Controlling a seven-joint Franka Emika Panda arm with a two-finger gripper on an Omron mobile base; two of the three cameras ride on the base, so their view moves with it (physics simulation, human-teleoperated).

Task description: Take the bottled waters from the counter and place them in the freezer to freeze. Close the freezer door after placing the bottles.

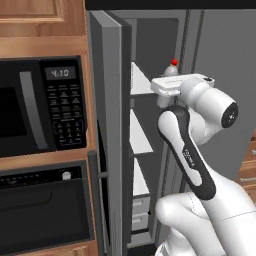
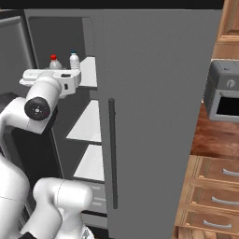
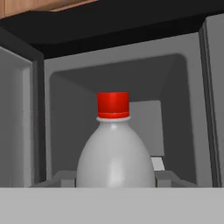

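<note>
The freezer door (image 1: 107,125) stands open, edge-on to the left base view. In front of the freezer opening, at the height of the top white shelf (image 2: 88,72), my gripper (image 1: 165,86) is shut on the red-capped bottled water (image 1: 171,71), held upright; its fingertips show on both sides of the bottle in the hand view. The hand view has this bottle (image 3: 114,153) close up and centred, with the grey back wall of the freezer (image 3: 175,96) behind it. The teal-capped bottled water (image 2: 73,59) stands on the same shelf, just right of the red-capped one (image 2: 54,62). A strip of the counter (image 2: 210,135) lies at the far right.
The refrigerator's plain grey right door (image 2: 158,116) is closed, with a dark bar handle. Lower white shelves (image 1: 140,132) and bins sit below. A black microwave (image 1: 40,105) and wall oven (image 1: 45,210) are left of the open door. Light drawers (image 2: 219,186) and a grey appliance (image 2: 224,91) stand right.
</note>
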